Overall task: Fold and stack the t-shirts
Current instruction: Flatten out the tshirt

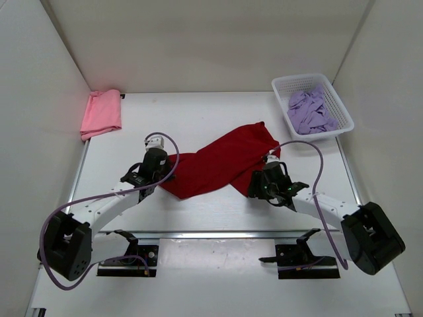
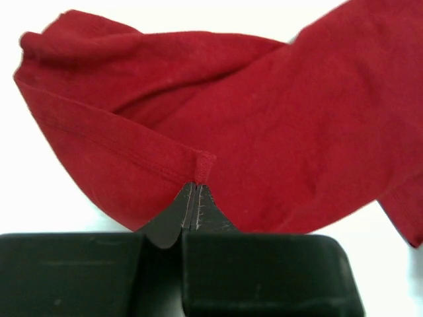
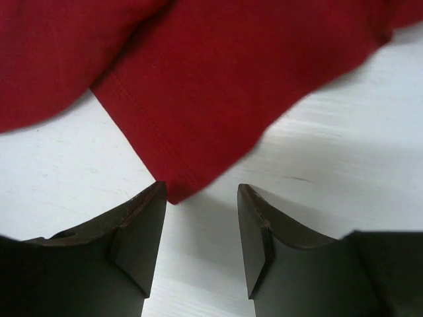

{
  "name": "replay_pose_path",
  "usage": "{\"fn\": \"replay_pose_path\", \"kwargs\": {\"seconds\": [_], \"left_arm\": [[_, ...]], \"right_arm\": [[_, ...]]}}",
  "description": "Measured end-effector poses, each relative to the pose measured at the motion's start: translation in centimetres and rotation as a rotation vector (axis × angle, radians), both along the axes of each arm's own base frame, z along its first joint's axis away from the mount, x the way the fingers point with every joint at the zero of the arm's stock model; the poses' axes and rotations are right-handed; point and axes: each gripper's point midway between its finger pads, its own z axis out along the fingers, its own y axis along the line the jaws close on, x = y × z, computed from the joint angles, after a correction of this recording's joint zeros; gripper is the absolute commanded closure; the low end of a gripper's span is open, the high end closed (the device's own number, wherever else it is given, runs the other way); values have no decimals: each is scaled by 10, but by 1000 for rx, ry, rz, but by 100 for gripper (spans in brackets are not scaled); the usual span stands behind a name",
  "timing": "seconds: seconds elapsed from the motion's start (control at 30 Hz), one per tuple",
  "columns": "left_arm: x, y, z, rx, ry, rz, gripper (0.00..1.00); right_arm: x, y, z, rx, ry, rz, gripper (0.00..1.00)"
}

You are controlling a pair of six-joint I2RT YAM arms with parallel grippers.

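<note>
The dark red t-shirt (image 1: 221,162) lies crumpled in a diagonal band across the middle of the table. My left gripper (image 1: 160,156) is shut on its hemmed edge (image 2: 203,165) at the shirt's left end. My right gripper (image 1: 259,187) is open and empty, its jaws just short of a hemmed corner of the red shirt (image 3: 175,191) that lies on the table. The pink t-shirt (image 1: 102,112) lies folded at the far left corner. The lavender t-shirt (image 1: 310,111) is bunched inside the white mesh basket (image 1: 343,109).
The basket stands at the far right corner of the table. White walls close in the left, back and right sides. The arm bases and their clamps (image 1: 125,254) sit along the near edge.
</note>
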Motion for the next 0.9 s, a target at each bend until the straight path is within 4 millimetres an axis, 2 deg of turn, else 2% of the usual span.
{"fn": "replay_pose_path", "kwargs": {"seconds": [0.07,0.1,0.3,0.33,0.5,0.57,0.73,0.83,0.9], "left_arm": [[-1,-4,0,-10,1,-15,100],[-1,-6,1,-16,-4,-21,100],[0,-14,11,-62,-37,-49,100],[0,-15,13,-67,-43,-51,100],[-1,-18,19,-96,-60,-62,100],[-1,-19,23,-107,-71,-66,100],[1,-18,30,-128,-90,-57,100],[2,-16,32,-135,-89,-52,100],[7,-14,42,-139,-95,-44,100]], "right_arm": [[2,5,-1,-32,-1,9,64],[2,7,-2,-52,4,11,65],[10,7,-5,-170,13,-12,64],[11,7,-6,-184,14,-15,67],[19,4,-9,-236,20,-35,94],[22,2,-9,-237,18,-45,99],[20,-4,-7,-218,15,-51,100],[10,-16,5,-220,22,-54,100],[14,-28,34,-186,-39,-81,100]]}}
